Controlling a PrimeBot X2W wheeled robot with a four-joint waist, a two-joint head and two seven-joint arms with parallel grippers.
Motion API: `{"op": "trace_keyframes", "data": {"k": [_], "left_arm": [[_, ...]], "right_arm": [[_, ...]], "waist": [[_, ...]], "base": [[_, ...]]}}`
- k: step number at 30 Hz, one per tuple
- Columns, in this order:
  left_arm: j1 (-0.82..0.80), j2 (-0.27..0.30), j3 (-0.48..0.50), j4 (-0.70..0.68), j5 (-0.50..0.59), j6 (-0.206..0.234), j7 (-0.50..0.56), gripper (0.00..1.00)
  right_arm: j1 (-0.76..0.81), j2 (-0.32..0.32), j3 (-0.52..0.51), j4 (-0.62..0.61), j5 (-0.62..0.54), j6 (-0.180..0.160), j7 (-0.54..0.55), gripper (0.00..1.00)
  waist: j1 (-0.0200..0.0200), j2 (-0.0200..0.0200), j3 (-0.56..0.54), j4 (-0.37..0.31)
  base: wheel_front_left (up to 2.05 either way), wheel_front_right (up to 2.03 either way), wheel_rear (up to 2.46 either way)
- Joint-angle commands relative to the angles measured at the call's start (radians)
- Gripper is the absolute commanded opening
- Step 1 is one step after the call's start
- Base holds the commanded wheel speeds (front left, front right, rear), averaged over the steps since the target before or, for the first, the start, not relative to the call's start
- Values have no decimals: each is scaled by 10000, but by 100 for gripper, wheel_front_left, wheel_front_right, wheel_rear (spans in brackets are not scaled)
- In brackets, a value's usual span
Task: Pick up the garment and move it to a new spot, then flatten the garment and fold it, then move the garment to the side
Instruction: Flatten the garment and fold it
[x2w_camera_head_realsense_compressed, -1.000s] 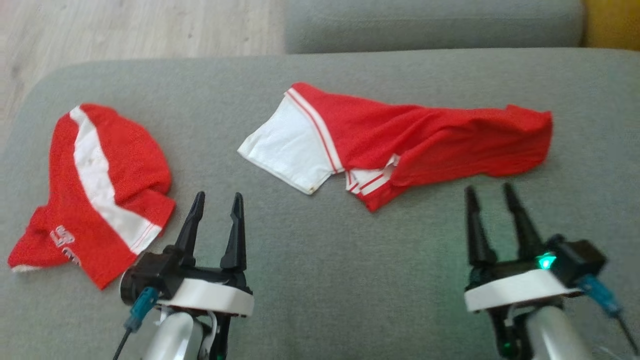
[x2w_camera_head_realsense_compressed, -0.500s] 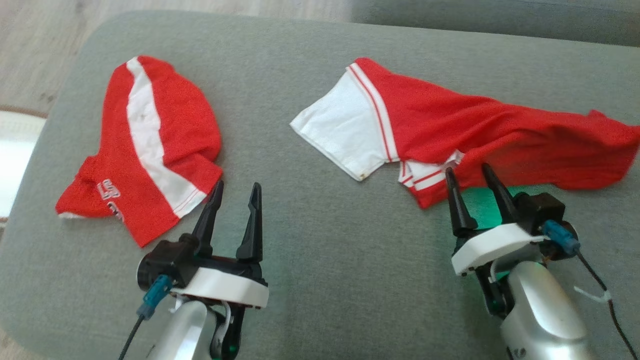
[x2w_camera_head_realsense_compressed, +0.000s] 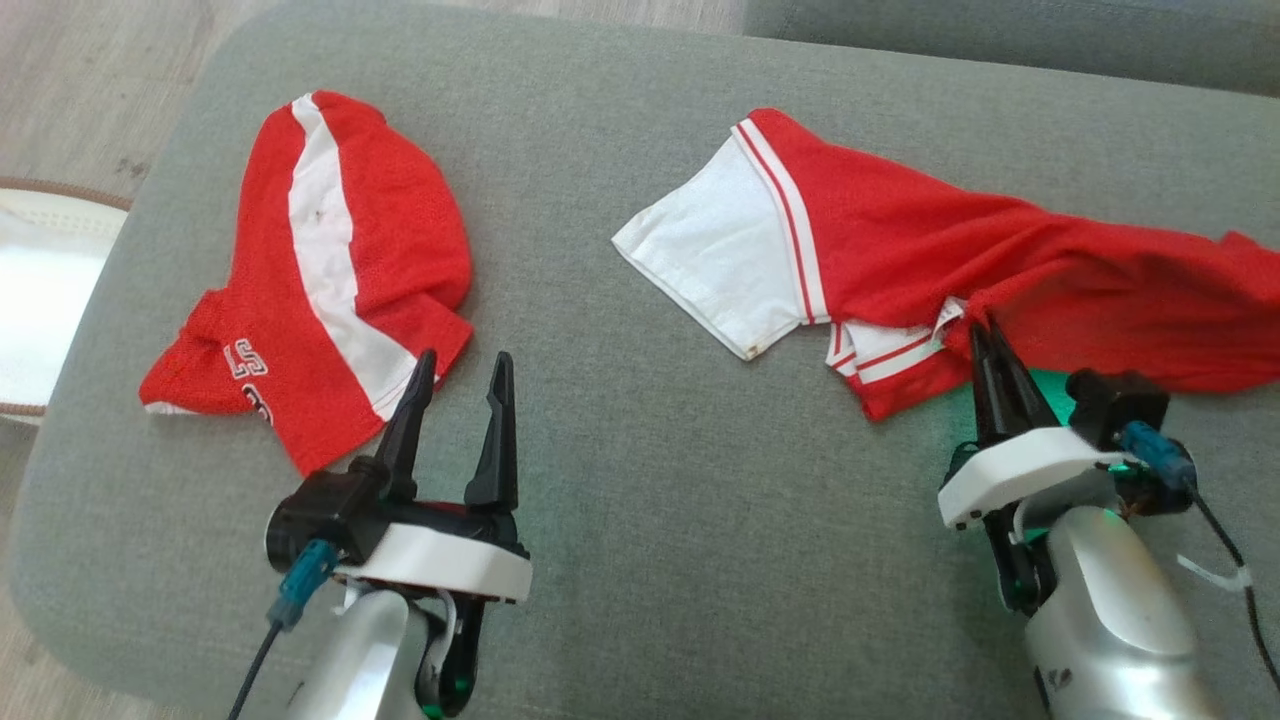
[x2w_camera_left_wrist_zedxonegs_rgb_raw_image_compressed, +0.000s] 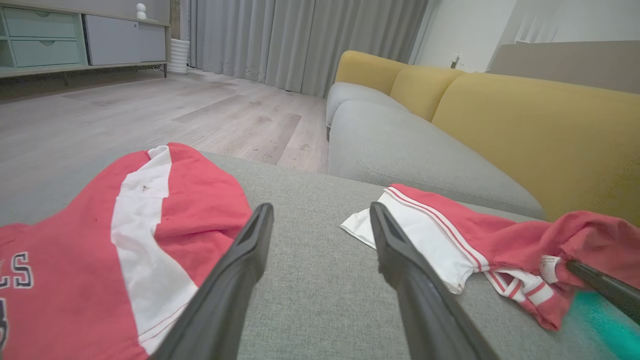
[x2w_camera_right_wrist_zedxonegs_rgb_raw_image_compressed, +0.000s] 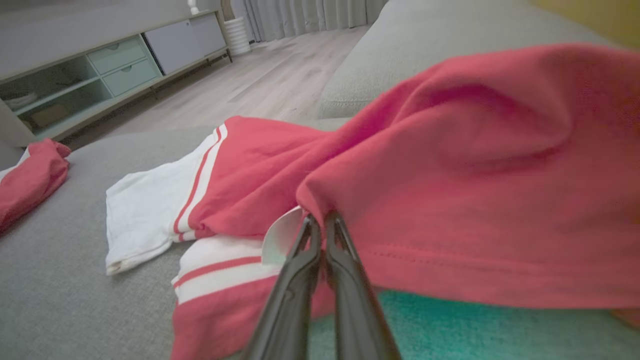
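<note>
While right claw (x2w_camera_head_realsense_compressed: 987, 335) is clenching the garment (x2w_camera_head_realsense_compressed: 1010, 260) edge at its tips | left claw (x2w_camera_head_realsense_compressed: 463, 362) is hovering, spread | step: pickup | next: lifting clear, likely needing a firm pinch

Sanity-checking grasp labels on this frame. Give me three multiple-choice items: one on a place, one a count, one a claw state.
1. Where is the left claw?
A. Over the grey cushion, beside the left shirt's near corner
B. In a laundry basket
C. Under a table

2. How many red-and-white shirts lie on the cushion?
A. One
B. Three
C. Two

3. What state is the right claw in?
A. Wide open, clear of any cloth
B. Shut on the right shirt's edge
C. Shut on the left shirt

Answers:
1 A: the head view shows it open, above grey fabric, next to that shirt's corner.
2 C: one lies at the left, one at the right.
3 B: the right wrist view shows it closed, with the red hem pinched.
</note>
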Motion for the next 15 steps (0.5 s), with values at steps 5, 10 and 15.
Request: {"op": "trace_keyframes", "data": {"k": [5, 10, 15], "left_arm": [[-158, 32, 398, -269, 67, 71, -80, 100], [71, 32, 572, -267, 100, 30, -80, 100], [226, 32, 594, -309, 84, 12, -80, 100]], "right_arm": [[115, -16, 145, -1039, 351, 77, -109, 0], [804, -16, -430, -2196, 361, 77, -109, 0], [1619, -389, -2200, -3174, -490, 77, -109, 0]], "waist": [[0, 0, -302, -367], [0, 0, -683, -1031], [0, 0, -1081, -1719]], "base": [[0, 0, 0], [0, 0, 0], [0, 0, 0]]}}
